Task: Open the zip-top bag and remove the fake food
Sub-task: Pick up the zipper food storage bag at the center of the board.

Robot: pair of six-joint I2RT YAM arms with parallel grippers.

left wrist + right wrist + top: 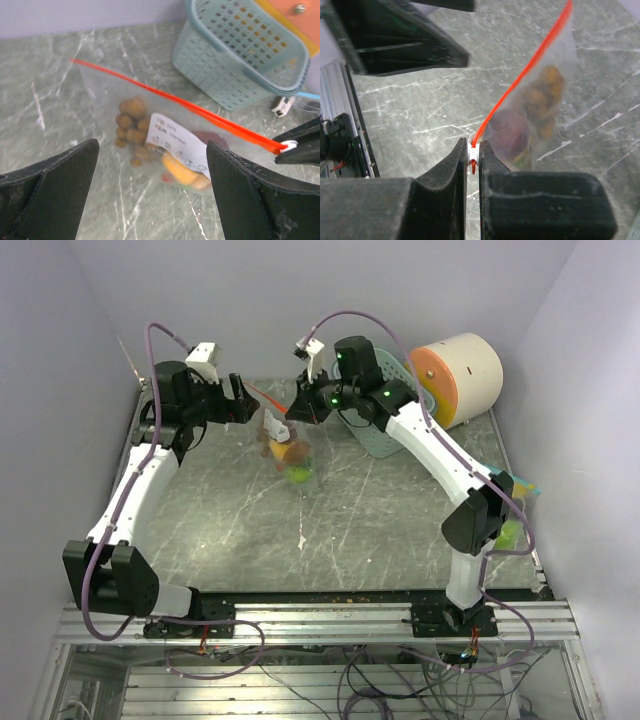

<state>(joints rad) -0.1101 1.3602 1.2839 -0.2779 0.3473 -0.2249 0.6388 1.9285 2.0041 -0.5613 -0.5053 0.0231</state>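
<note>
Right claw [472, 150] pinches zip-top bag's [107, 95] slider [289, 146]; red zip [175, 102] stretches toward left claw [243, 400].

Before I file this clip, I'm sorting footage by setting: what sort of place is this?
Likely a robotics lab test cell: a left arm and a right arm bolted to an aluminium frame, plain walls boxing in the table, and staged props, a zip-top bag of fake food and a basket.
</note>
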